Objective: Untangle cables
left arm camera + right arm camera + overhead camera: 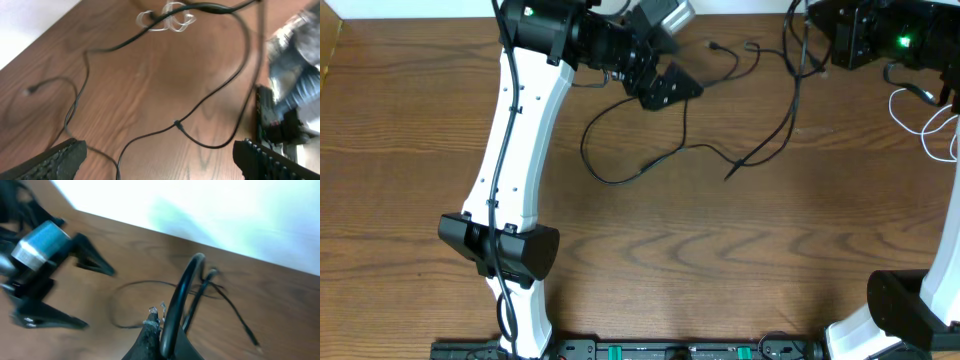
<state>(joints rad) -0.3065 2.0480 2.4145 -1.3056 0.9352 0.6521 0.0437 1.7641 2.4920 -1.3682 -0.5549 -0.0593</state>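
So here's the situation on the worktop (720, 260). The left pincer (160, 152) is spread wide and holding nothing. In its wrist view the two fingers sit low at either side of the frame, and the black cable (650, 165) lies on the wood between and beyond them.

From overhead, that cable makes a big loose loop just right of the left arm (515, 130). It then snakes off toward the top right corner, where the right arm (880, 35) sits. I honestly can't tell if it's one long cord or a couple crossing each other. There's a small plug end lying near the top edge, between the two arms.

The right pincer (162, 330) is clenched tight on a stretch of the black cable. You can see the cable arcing up out of the closed fingertips in the right wrist view.

The white cable (930, 125) sits in loose loops at the far right edge of the worktop, below the right arm and well apart from the left pincer. In the left wrist view, a black strand crosses over it.
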